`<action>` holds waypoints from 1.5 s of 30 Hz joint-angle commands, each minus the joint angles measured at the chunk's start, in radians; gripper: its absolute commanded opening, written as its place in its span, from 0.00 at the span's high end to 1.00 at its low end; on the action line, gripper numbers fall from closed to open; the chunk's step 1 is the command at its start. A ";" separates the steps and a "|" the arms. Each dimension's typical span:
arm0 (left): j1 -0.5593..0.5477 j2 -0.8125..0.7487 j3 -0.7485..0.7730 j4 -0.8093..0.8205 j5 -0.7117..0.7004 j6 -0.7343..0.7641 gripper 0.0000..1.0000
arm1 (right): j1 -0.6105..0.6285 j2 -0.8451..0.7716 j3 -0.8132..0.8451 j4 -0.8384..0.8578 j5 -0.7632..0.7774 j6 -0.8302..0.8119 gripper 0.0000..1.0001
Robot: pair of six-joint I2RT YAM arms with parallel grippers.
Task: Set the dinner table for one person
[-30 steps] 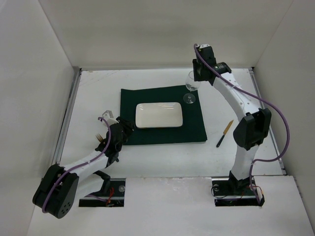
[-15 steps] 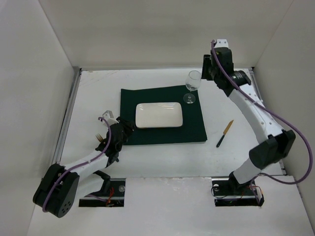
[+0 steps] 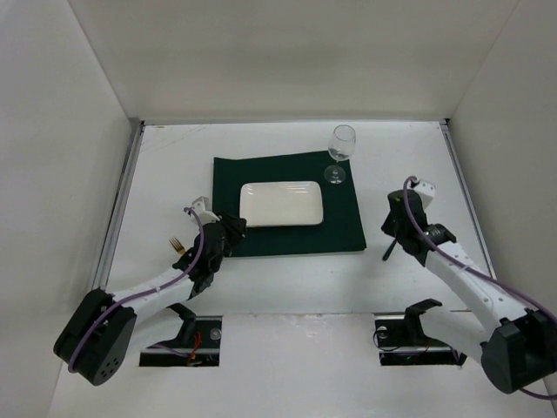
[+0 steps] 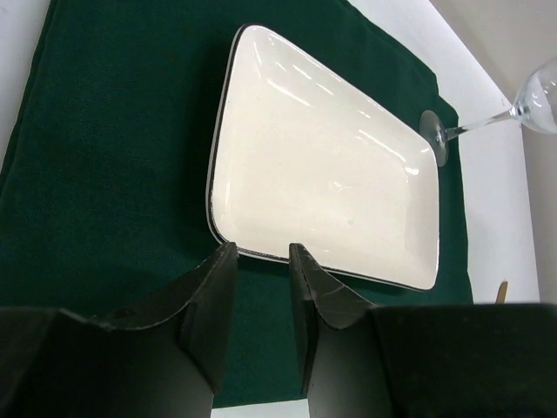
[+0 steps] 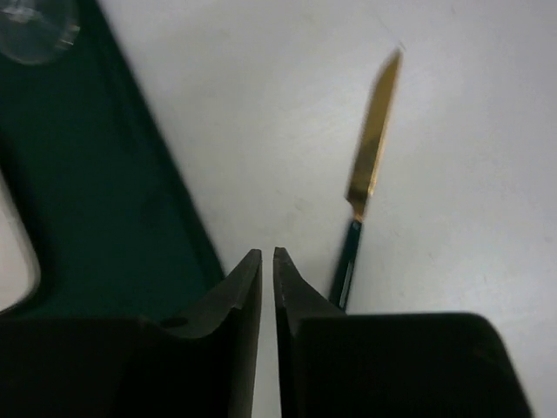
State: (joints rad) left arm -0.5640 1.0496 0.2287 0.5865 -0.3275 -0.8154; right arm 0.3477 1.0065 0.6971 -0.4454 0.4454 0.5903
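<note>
The white dinner table holds a dark green placemat with a white rectangular plate on it. A wine glass stands upright on the mat's far right corner. My left gripper hovers over the mat's near left edge. In the left wrist view the left gripper is slightly open and empty, just short of the plate. My right gripper is low over a gold-bladed, dark-handled knife lying right of the mat. In the right wrist view the right gripper is shut and empty, with the knife just to its right.
A gold fork lies on the table left of my left arm. White walls enclose the table on three sides. The mat's right edge and the glass's foot lie left of my right gripper.
My right arm has swung from the wine glass at the back down to the knife at the front right; the glass stays standing. My left gripper has edged right over the mat.
</note>
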 commanded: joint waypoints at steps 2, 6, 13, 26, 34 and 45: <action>-0.007 0.001 0.023 0.049 -0.027 0.022 0.72 | -0.040 -0.062 -0.109 -0.024 0.036 0.163 0.73; -0.006 0.003 0.020 0.052 -0.024 0.016 0.72 | -0.037 -0.022 -0.125 -0.026 0.049 0.187 0.67; 0.005 -0.019 0.008 0.047 -0.022 0.012 0.70 | -0.065 0.090 -0.116 0.000 0.044 0.180 0.69; 0.009 -0.010 0.003 0.052 -0.015 0.004 0.70 | -0.094 0.228 -0.143 0.138 -0.040 0.157 0.74; 0.013 0.007 0.006 0.053 -0.013 -0.001 0.70 | -0.114 0.228 -0.153 0.149 -0.004 0.163 0.79; 0.017 0.003 0.003 0.053 -0.013 -0.005 0.70 | -0.114 0.305 -0.143 0.191 -0.045 0.148 0.74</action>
State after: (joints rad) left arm -0.5541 1.0630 0.2287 0.5869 -0.3294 -0.8146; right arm 0.2367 1.2907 0.5549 -0.2863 0.4156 0.7433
